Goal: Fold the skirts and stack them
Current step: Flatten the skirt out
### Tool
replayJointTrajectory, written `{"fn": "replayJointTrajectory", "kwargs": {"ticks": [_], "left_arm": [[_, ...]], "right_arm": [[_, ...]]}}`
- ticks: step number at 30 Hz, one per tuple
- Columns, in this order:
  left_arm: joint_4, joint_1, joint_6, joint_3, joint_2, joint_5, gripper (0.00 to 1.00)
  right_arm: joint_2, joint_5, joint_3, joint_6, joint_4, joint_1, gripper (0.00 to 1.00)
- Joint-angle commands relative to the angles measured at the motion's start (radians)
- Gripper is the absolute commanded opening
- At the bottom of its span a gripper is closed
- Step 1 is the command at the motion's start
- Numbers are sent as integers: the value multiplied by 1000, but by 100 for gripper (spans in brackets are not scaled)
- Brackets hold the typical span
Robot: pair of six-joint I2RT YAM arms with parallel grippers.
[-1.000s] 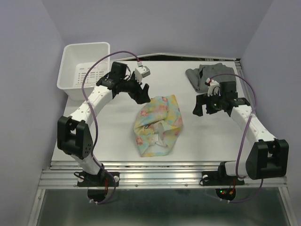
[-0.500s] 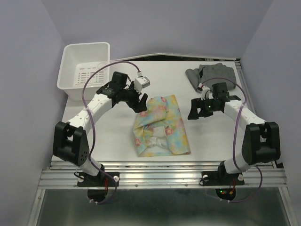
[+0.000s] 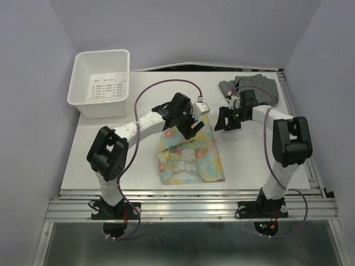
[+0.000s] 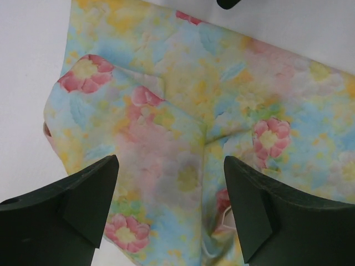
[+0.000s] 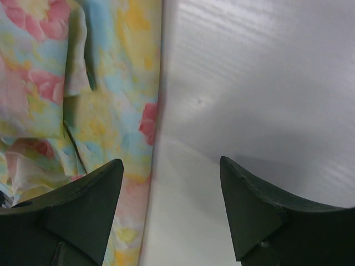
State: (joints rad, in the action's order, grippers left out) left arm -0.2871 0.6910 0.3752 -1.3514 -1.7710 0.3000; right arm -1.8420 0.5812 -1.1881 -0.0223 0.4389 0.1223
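Two claws: both are seen spread wide, with nothing pinched between the jaws.
Left claw [image 3: 186,123]: it is held low over the far part of the floral skirt [image 3: 191,155]. In its wrist view a loose flap and a crease are framed between the jaws.
Right claw [image 3: 224,119]: it is held over bare table [image 3: 249,160], just beside the floral skirt's right edge. In its wrist view cloth is seen under one jaw only.
Floral skirt: it is laid mid-table, mostly flat, and is rumpled along its left side and in the middle.
Grey skirt [image 3: 255,86]: it is heaped at the far right corner, behind the right claw, and is not yet folded.
Bin [image 3: 83,77]: it is set at the far left, well apart from both skirts.
Step in hand: a two-claw grip on the floral skirt's far edge is judged to be under way, ahead of a fold.
Done well: the right claw should be brought in over the hem before it is closed. Matching points on the edge should be taken, and both sides lifted evenly so the fold is kept square.
Risk: a stray flap may be caught with the thin cloth, and the fold would be skewed.
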Motion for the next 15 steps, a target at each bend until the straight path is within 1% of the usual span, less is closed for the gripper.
{"fn": "replayJointTrajectory", "kwargs": {"ticks": [1,5,6,7,8,9,11,12,14,15], "left_arm": [[35,48,-33,-89,-82,-162,90],[19,71,-59,-150,-159,-245,90],[3,74,-61,-156,-171,-287,88],[-4,73,-68,-160,-188,-294,85],[-12,70,-74,-161,-191,-330,82],[-21,67,-75,-157,-182,-337,77],[-24,47,-76,-141,-154,-328,70],[-29,38,-78,-123,-137,-323,62],[-40,12,-76,-104,-88,-325,49],[-50,1,-76,-82,-71,-326,25]], "right_arm": [[-72,25,-94,-76,-81,27,75],[-140,28,-131,-80,-78,72,75],[-149,23,-131,-80,-78,86,73],[-160,19,-131,-82,-80,86,71],[-177,14,-133,-84,-78,86,67],[-184,0,-134,-87,-77,95,60],[-189,-21,-133,-79,-75,96,51],[-183,-32,-125,-76,-72,96,39],[-160,-55,-107,-59,-71,96,29],[-126,-58,-96,-50,-63,96,21]]}}
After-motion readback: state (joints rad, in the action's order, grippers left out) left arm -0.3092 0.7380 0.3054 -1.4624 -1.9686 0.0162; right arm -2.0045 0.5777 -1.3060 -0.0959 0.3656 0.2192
